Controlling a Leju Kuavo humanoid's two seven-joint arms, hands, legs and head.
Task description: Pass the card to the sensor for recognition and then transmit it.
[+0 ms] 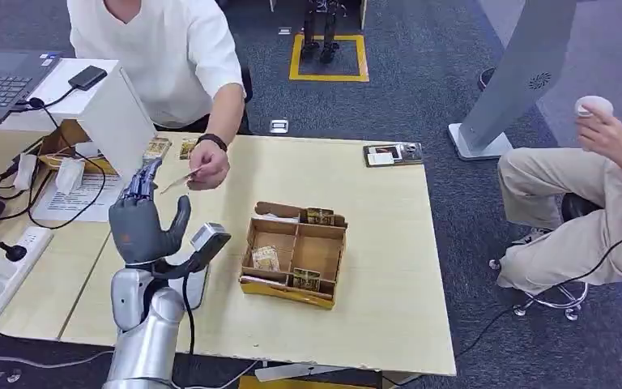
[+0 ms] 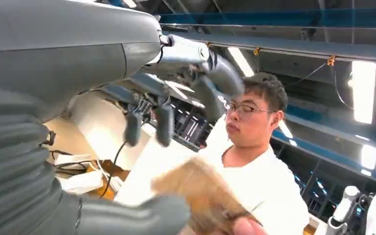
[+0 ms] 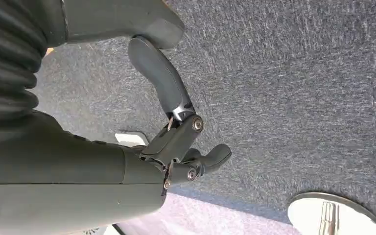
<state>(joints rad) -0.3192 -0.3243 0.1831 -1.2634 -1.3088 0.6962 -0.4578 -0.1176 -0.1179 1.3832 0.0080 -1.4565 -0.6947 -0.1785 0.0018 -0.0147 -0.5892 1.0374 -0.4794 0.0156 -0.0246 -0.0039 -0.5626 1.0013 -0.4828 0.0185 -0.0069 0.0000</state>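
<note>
Head view looks down from high over the table (image 1: pixel 372 243). Left wrist view sits close behind the left hand (image 1: pixel 142 223), facing up at the person (image 2: pixel 254 147) and ceiling; both share them. Right wrist view faces carpet floor (image 3: pixel 298 73), close behind the right hand (image 3: pixel 176 132).

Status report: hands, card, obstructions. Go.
Left hand raised, open, empty. Right hand hanging over carpet, empty. Small tan card in the white-shirted person's hand, near left fingertips. Nothing between them.
</note>
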